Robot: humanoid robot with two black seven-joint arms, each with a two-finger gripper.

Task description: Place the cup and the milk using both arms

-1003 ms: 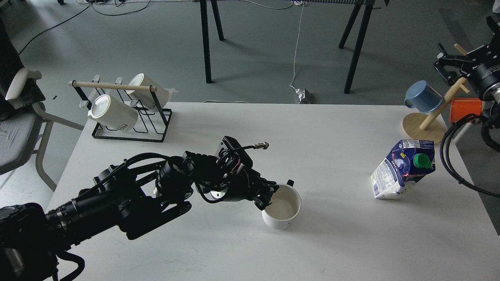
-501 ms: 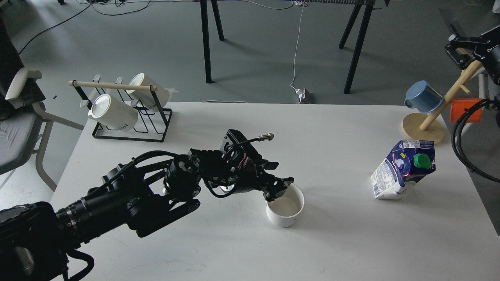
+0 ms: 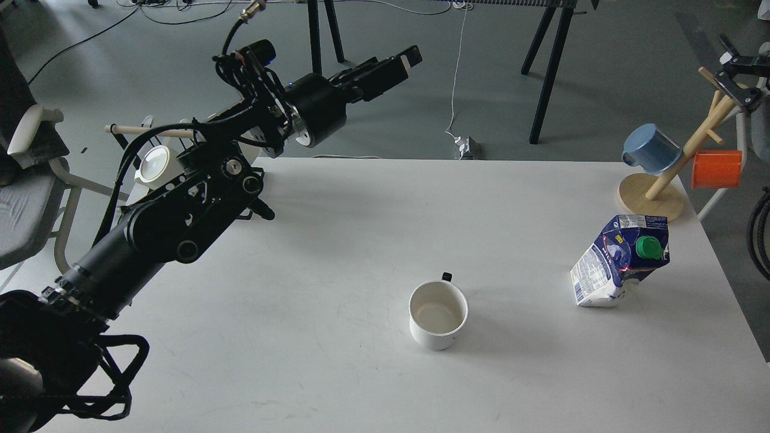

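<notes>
A white cup (image 3: pixel 438 316) stands upright and empty on the white table (image 3: pixel 337 361), front of centre, its small black handle pointing away from me. A blue and white milk carton (image 3: pixel 622 261) with a green cap stands leaning and dented near the right edge. My left gripper (image 3: pixel 404 60) is raised high over the table's far edge, far from the cup and holding nothing; its fingers are seen side-on and I cannot tell them apart. Only a black tip of my right gripper (image 3: pixel 739 60) shows at the top right, by the wooden mug tree.
A wooden mug tree (image 3: pixel 652 195) with a blue cup (image 3: pixel 651 146) and an orange cup (image 3: pixel 716 169) stands at the back right corner. A black wire rack with white mugs (image 3: pixel 155 165) stands at the back left, partly behind my left arm. A grey chair (image 3: pixel 24 204) is off the left edge.
My left gripper has let go of the white cup and swung up and back, away from the table. The cup stays upright. My right gripper has moved further up and right.
</notes>
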